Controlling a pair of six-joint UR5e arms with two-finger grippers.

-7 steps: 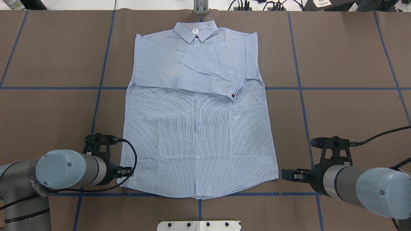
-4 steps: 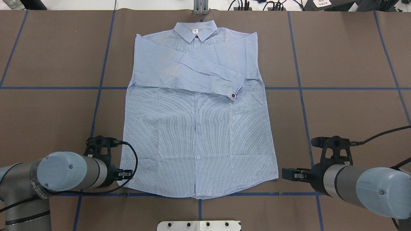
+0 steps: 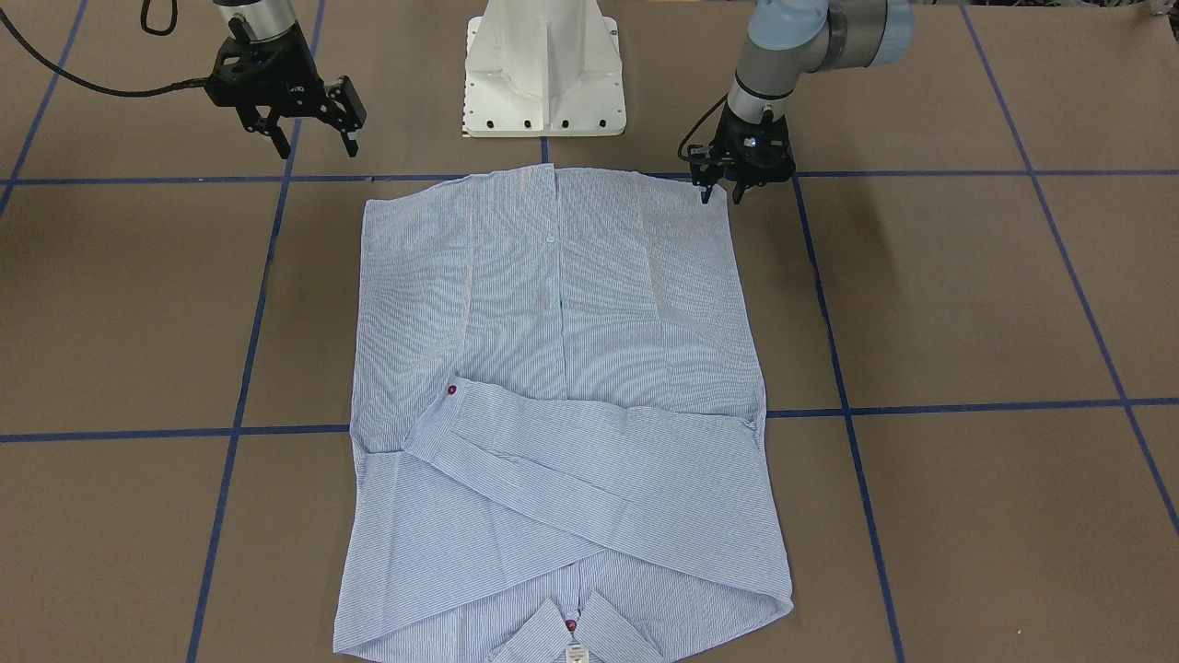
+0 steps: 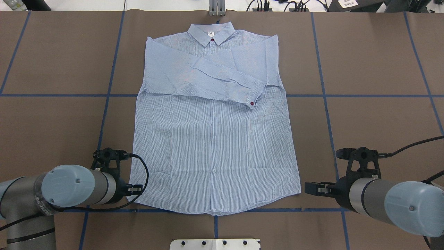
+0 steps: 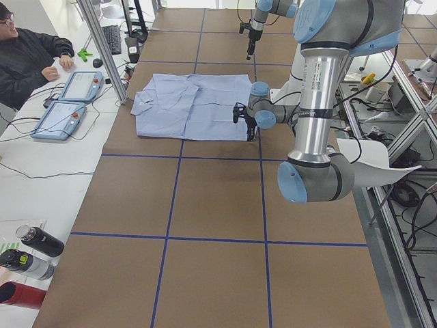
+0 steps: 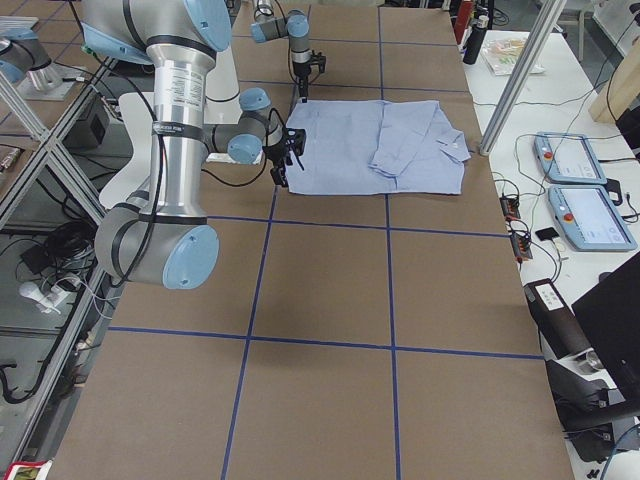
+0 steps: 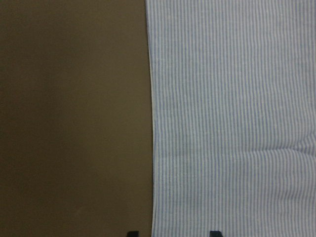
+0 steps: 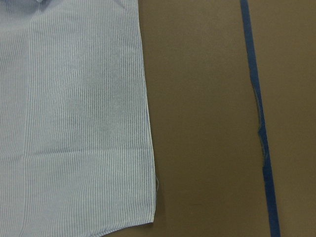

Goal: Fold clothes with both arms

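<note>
Striped shirt [image 4: 211,139] laid flat in middle of brown counter [image 4: 374,69], sleeves folded across chest, collar at far side. Left pincer [image 3: 721,196] held spread, low over near hem corner. Right pincer [image 3: 317,147] held spread wide, beside other hem corner, shirt not touched.

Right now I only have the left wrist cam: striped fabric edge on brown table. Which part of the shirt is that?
Observer: The hem corner nearest the robot. The left end effector sits at that corner of the shirt.
Operator: Right arm?
Observer: Right end effector is open, off the cloth, beside the opposite hem corner.
Operator: Sleeves done?
Observer: Both sleeves lie folded across the chest, one cuff on top.
</note>
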